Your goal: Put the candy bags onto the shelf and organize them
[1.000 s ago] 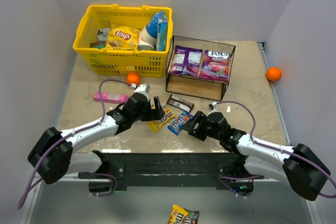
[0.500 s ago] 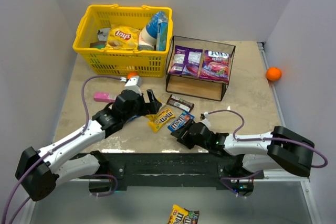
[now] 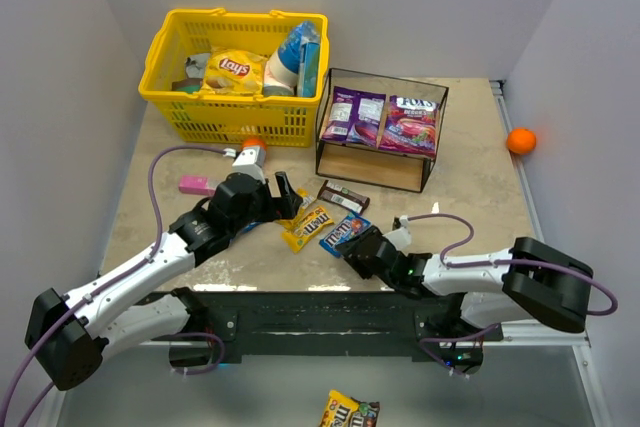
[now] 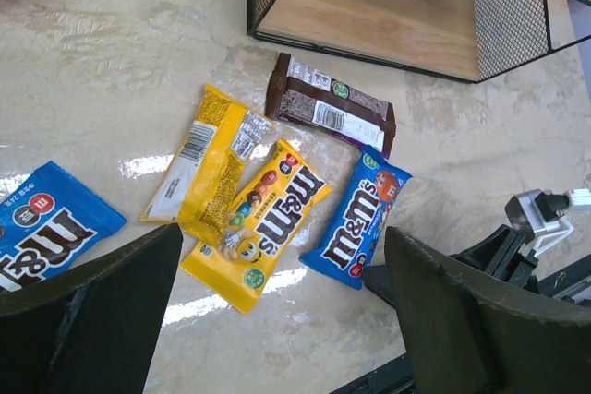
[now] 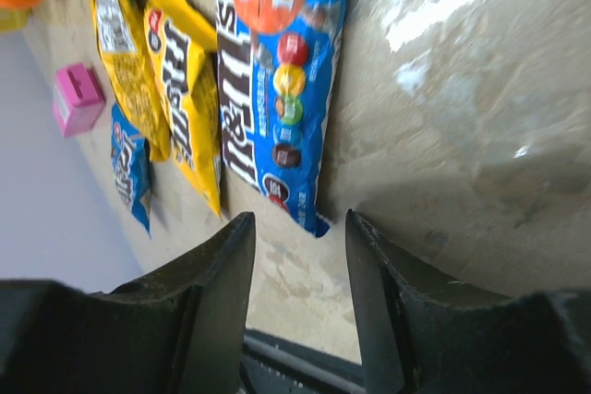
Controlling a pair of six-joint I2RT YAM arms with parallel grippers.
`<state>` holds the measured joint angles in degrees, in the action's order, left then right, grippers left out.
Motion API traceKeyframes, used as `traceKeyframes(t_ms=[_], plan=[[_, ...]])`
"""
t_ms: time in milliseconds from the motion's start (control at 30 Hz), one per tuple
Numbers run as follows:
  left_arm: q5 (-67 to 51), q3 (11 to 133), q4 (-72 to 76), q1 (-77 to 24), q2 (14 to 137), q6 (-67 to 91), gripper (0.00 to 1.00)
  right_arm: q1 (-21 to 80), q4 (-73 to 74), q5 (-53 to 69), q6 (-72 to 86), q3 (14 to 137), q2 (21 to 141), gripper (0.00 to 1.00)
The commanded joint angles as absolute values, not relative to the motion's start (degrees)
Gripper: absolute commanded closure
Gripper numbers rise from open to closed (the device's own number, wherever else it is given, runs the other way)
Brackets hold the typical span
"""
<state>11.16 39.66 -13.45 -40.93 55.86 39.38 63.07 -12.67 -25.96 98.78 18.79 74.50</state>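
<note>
On the top board of the shelf we find two candy bags lying side by side, the left purple bag and the right purple bag. The smaller packets lie on the table in front of the shelf. The brown packet is nearest to it, with the blue packet and the yellow packet just below. A second yellow packet lies back up against the first, and a second blue packet sits apart to the left.

We see the left gripper hanging over the yellow packets, its fingers spread wide and holding nothing. The right gripper sits low at the near end of the blue packet. Its fingers are a modest gap apart, and the packet's corner is at the mouth between them (not pinched, as far as we can tell).
</note>
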Motion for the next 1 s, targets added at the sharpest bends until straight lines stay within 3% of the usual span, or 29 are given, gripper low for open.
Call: traceKeyframes(t_ms=[0,167,433,600,800,967], plan=[[12.22,40.96,-13.01,-40.69,55.63,38.15,0.04,63.28,-7.03,-34.01,97.91,19.69,74.00,0.55],[11.78,40.96,-12.57,-40.61,56.16,38.23,0.04,63.19,-11.25,-32.35,94.66,19.77,75.85,0.64],[11.51,40.69,-12.65,-40.61,56.07,38.23,0.03,62.84,-14.59,-29.27,92.02,21.53,80.15,0.63],[11.69,40.78,-12.92,-40.61,55.55,38.32,0.03,62.67,-13.71,-29.27,93.42,21.27,80.07,0.69],[11.78,40.52,-12.83,-40.61,55.46,38.32,0.03,62.14,-6.95,-26.19,90.62,24.16,77.70,1.00],[11.51,40.69,-12.74,-40.61,55.98,38.15,0.04,62.05,-1.33,-28.20,87.02,26.36,73.58,1.00]])
